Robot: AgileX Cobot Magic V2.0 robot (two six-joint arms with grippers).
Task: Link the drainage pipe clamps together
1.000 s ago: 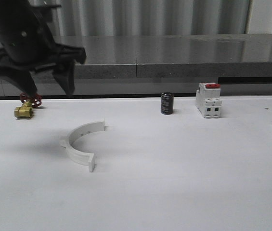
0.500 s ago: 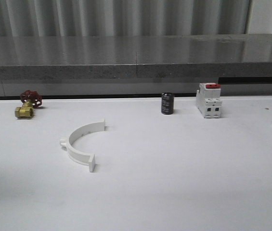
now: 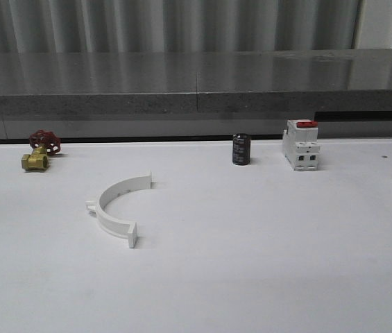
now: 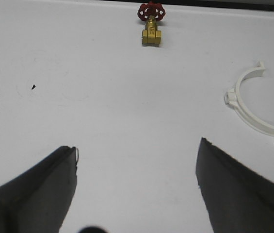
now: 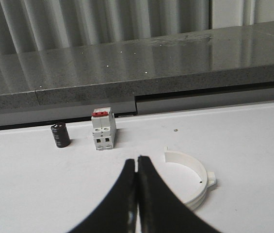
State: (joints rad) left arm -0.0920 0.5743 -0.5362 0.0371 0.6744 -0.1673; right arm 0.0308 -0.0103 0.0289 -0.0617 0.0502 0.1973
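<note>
Currently both clamp halves lie flat on the white table (image 3: 265, 277), well apart, not joined

Landmark = breaker (image 3: 301, 144), white box with red top, standing near the table's far edge

- first clamp half (image 3: 118, 207): nearer the camera than the breaker and well off to its left in front view, open side facing right toward the breaker's side of the table, end tabs at both tips, small lug on the outer curve
- second clamp half (image 5: 192, 180): seen from the right wrist cam, on the table nearer that cam than the breaker and off to its right, well below the right gripper's fingers; not touching
- black cylinder (image 3: 241, 149): just left of the breaker, upright, same row
- brass valve with red handwheel (image 3: 40, 150): far left of the breaker, same back row

Tools:
- left gripper (image 4: 137, 165): jaws spread wide, nothing between them, just bare table; first clamp half sits off to one side of it, clear of the fingers
- right gripper (image 5: 137, 167): fingers pressed together, tips meeting, holding nothing
</note>
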